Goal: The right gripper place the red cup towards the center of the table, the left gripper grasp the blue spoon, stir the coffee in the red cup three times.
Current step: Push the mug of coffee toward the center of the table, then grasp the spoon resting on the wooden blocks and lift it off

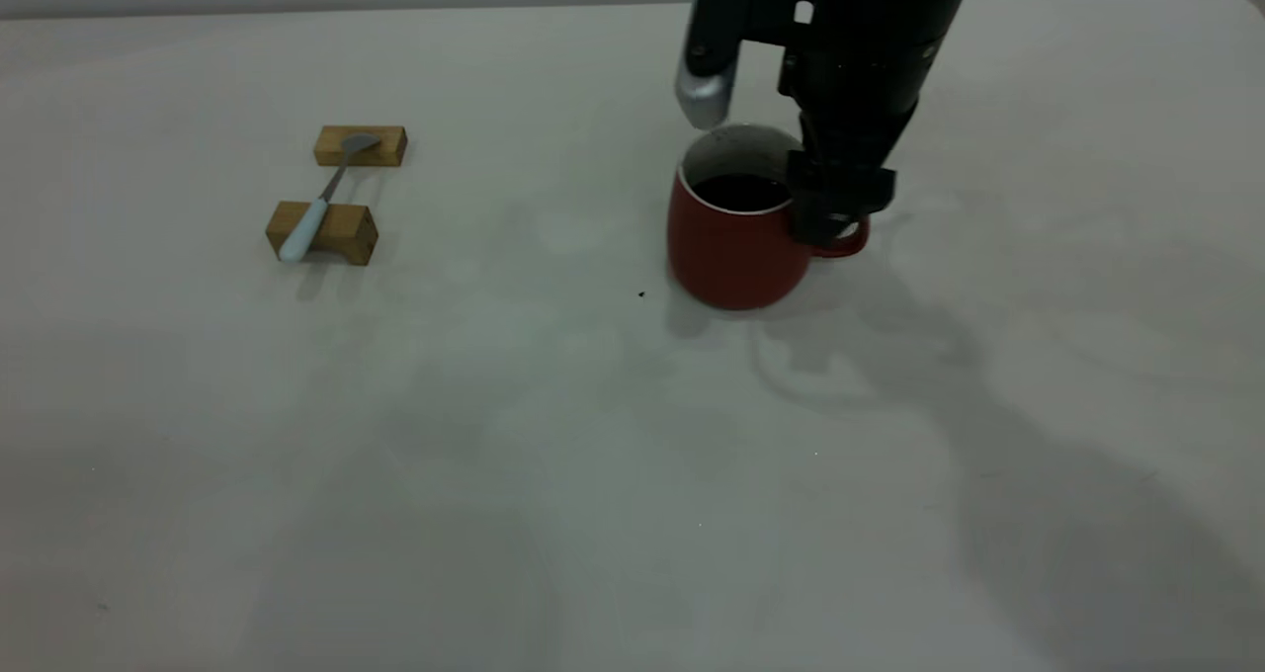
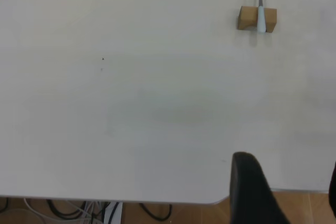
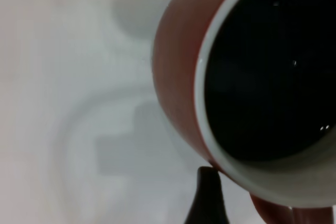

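My right gripper (image 1: 828, 225) is open at the cup's handle near the table (image 1: 593, 455) centre. The spoon (image 1: 321, 198) bridges two blocks (image 1: 341, 190) well left, handle nearest; left gripper partly open

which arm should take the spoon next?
Left, likely. The right hand is at the red cup's handle. The blue spoon lies across two wooden blocks on the left side, and the left wrist view faces it unobstructed.
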`<state>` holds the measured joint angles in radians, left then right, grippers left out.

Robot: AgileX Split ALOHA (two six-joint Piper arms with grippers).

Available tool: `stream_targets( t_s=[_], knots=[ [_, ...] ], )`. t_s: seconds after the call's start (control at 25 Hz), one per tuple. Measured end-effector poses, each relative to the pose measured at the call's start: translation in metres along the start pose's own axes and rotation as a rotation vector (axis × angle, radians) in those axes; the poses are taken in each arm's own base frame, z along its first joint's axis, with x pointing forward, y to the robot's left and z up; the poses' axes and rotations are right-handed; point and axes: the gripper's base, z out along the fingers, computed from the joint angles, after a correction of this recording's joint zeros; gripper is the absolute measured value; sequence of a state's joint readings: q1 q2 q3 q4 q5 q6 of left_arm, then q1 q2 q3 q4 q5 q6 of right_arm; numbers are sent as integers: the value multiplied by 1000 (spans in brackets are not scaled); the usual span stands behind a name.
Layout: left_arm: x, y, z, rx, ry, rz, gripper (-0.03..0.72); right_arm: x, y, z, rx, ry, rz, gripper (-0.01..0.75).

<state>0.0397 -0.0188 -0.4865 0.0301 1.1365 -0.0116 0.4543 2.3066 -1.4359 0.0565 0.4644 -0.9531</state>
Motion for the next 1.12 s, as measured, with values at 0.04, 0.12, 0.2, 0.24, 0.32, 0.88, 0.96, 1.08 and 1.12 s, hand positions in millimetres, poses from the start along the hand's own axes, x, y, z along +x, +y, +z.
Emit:
stream_targets(
  t_s=[0.04,0.12,0.2,0.24,0.32,0.88,0.96,1.08,1.12],
  knots=[
    [0,0,0,0,0,0,438,-2,0,0,4,-11,25,660],
    [0,0,0,0,0,0,438,-5,1,0,4,-36,92,658],
    [0,0,0,0,0,0,438,-7,0,-1,2,-60,159,658],
    [0,0,0,0,0,0,438,-9,0,-4,2,-73,191,658],
    [0,0,0,0,0,0,438,-13,-3,-15,11,-93,233,657],
    [0,0,0,0,0,0,438,15,-2,-242,-67,-40,678,623],
    [0,0,0,0,0,0,438,24,10,-281,-57,-33,732,622],
    [0,0,0,0,0,0,438,35,23,-319,11,-50,822,622],
    [0,0,0,0,0,0,438,40,27,-327,38,-51,845,622]
  ],
)
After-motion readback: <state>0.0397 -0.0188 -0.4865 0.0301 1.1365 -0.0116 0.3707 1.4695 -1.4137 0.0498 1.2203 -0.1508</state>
